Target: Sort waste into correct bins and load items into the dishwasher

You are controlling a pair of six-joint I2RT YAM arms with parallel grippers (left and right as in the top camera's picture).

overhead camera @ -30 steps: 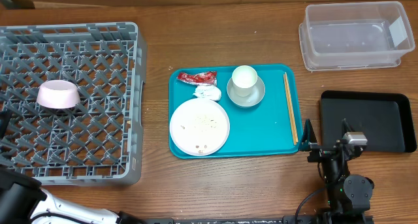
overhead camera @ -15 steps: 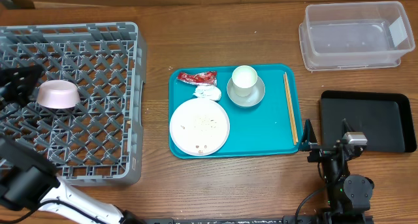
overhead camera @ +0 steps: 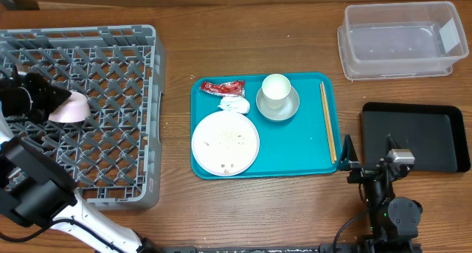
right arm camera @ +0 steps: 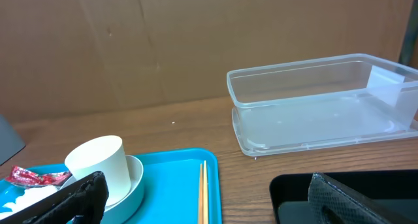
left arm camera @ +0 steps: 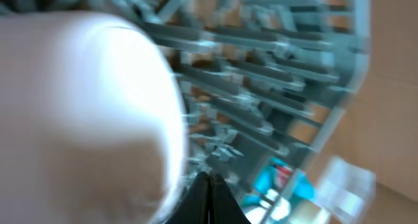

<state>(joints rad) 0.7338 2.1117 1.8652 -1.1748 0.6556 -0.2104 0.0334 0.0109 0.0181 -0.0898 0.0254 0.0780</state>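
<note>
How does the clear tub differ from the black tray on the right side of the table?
The clear tub is see-through; the black tray is opaque. The tub has high walls; the tray is shallow. The tub lies farther back; the tray lies nearer the front. Both are rectangular.

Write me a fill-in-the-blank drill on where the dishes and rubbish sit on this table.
1. The white cup stands inside the grey ____.
2. The chopsticks lie on the ____ tray.
3. The small pink bowl sits in the grey dish ____.
4. The wrapper next to the tissue is ____.

Missing words: bowl; teal; rack; red.
</note>
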